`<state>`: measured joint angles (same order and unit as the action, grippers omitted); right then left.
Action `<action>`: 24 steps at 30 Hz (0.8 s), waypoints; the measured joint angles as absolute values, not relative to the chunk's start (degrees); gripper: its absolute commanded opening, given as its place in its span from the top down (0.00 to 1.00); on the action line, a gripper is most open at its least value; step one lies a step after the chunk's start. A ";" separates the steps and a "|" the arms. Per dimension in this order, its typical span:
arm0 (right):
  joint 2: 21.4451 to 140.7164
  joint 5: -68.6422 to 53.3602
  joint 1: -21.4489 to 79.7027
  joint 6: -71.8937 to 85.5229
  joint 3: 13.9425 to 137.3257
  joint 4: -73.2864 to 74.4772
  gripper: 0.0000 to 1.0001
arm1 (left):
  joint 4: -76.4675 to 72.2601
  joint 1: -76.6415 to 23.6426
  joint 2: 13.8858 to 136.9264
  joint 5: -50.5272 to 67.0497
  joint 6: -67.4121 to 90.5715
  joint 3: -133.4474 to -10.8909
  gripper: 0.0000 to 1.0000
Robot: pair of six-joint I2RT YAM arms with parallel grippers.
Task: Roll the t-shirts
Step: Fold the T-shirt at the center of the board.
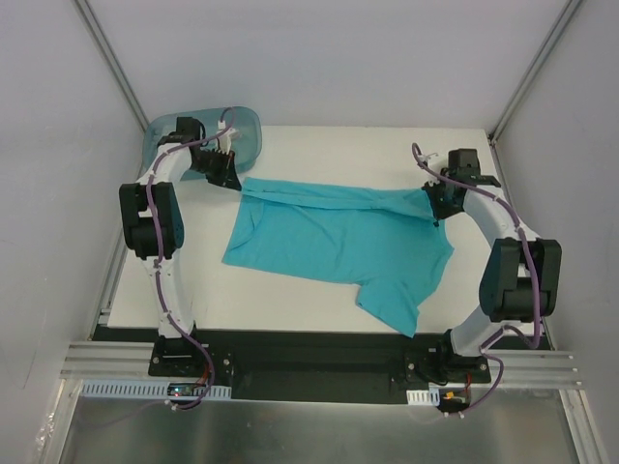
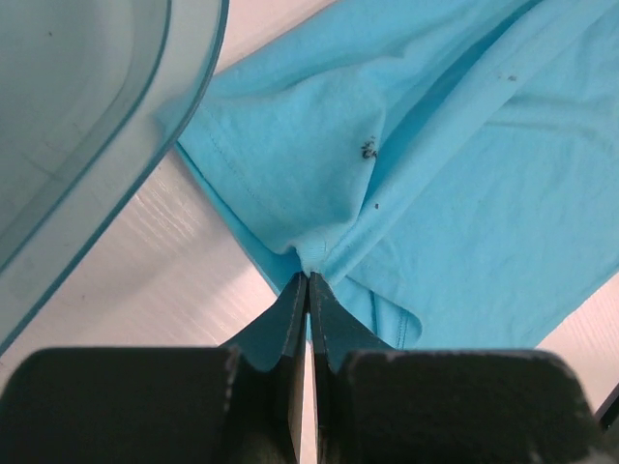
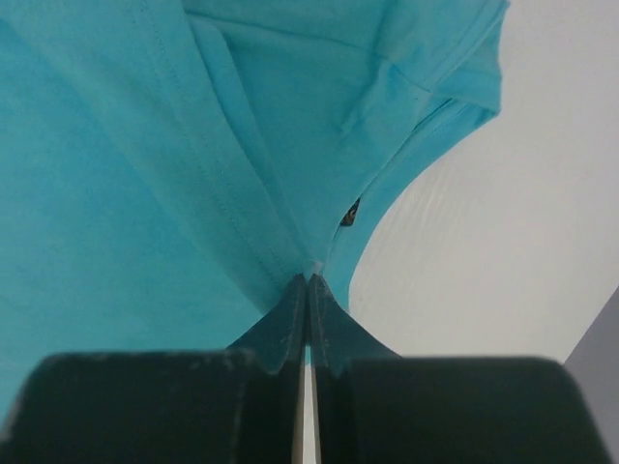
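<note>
A turquoise t-shirt point(image 1: 329, 242) lies spread across the white table, its far edge folded over toward me in a long band. My left gripper point(image 1: 235, 180) is shut on the shirt's far left corner. In the left wrist view the fabric point(image 2: 406, 164) puckers right at the closed tips of the left gripper point(image 2: 309, 277). My right gripper point(image 1: 435, 205) is shut on the far right corner, near a sleeve. Through the right wrist camera the shirt point(image 3: 145, 174) bunches into the pinched tips of the right gripper point(image 3: 309, 279). One sleeve hangs toward the near edge.
A translucent blue-green plastic bin point(image 1: 247, 130) sits at the table's far left corner, just behind the left gripper; its rim point(image 2: 145, 145) fills the upper left of the left wrist view. Grey walls close in the table on three sides.
</note>
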<state>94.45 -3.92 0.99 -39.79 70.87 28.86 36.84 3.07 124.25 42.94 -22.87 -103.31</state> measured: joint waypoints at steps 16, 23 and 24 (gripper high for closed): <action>86.80 -4.78 2.98 -40.36 59.99 35.48 0.74 | 39.42 3.38 122.50 39.24 -28.03 -94.61 0.67; 87.57 -6.98 -2.26 -43.29 66.24 45.91 0.53 | 41.21 4.51 117.64 38.76 -29.04 -94.08 0.55; 88.88 -7.33 -3.01 -43.33 69.23 46.30 0.53 | 41.56 4.56 117.19 38.92 -28.84 -94.89 0.55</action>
